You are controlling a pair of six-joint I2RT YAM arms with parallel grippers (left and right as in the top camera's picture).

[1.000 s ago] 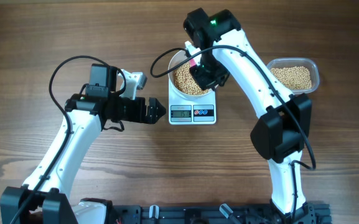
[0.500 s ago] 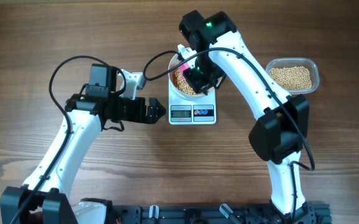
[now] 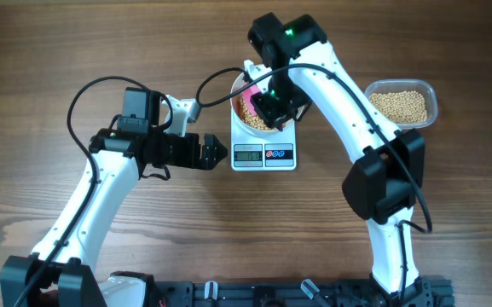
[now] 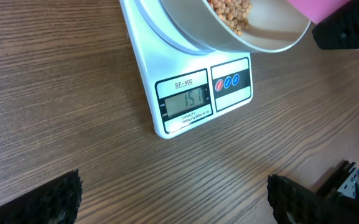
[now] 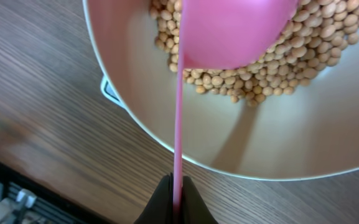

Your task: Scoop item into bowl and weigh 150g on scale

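The white bowl [image 3: 236,104] sits on the white scale [image 3: 263,155] and holds pale-tan beans [image 3: 247,109]. My right gripper [image 3: 269,104] hangs over the bowl, shut on the thin handle of a pink spoon [image 5: 229,31]. In the right wrist view the spoon's head hovers over the beans [image 5: 279,62] inside the bowl [image 5: 279,137]. My left gripper [image 3: 220,152] stands open just left of the scale, holding nothing. The left wrist view shows the scale [image 4: 191,99] with its display reading 151, and the bowl [image 4: 198,31] above it.
A clear plastic tub [image 3: 402,104] with more beans stands at the right, beyond the right arm. The right arm's cable loops over the table toward the bowl's left side. Bare wood lies in front of the scale.
The right gripper has shifted left over the bowl with the spoon, covering more of the beans. The left arm has not moved.
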